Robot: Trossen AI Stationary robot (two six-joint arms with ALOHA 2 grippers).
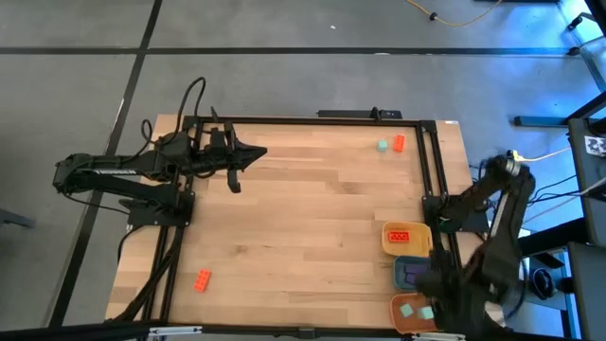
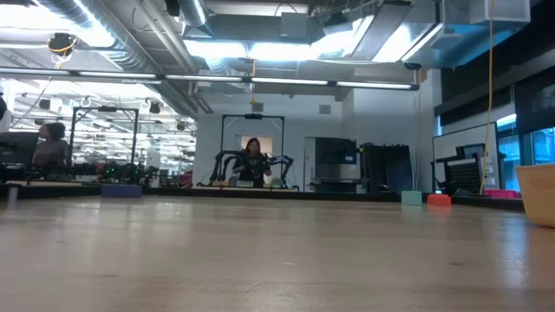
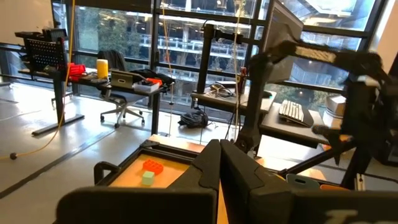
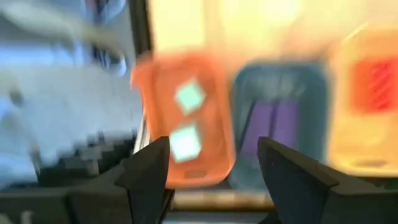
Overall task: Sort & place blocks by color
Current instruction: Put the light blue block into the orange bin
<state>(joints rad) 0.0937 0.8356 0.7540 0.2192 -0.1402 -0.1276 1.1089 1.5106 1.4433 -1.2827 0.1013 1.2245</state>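
Observation:
Two loose blocks, a teal one (image 1: pixel 383 145) and an orange-red one (image 1: pixel 399 143), lie side by side near the table's far right corner; the low view shows them as teal (image 2: pixel 411 198) and red (image 2: pixel 439 199). Another orange-red block (image 1: pixel 203 279) lies near the near left corner. My right gripper (image 4: pixel 214 168) is open and empty above the orange tray (image 4: pixel 214 134), which holds two teal blocks (image 4: pixel 186 118). My left gripper (image 3: pixel 221 158) is shut and empty, raised at the far left (image 1: pixel 248 152), pointing toward the far-corner blocks (image 3: pixel 149 171).
Three trays stand in a row along the right edge: a yellow tray (image 1: pixel 387 248) with a red block, a blue-grey tray (image 1: pixel 398 272) with purple blocks (image 4: pixel 270 118), and the orange tray (image 1: pixel 398 317) nearest. A black frame rail (image 1: pixel 426 161) borders the table. A person stands in the room behind.

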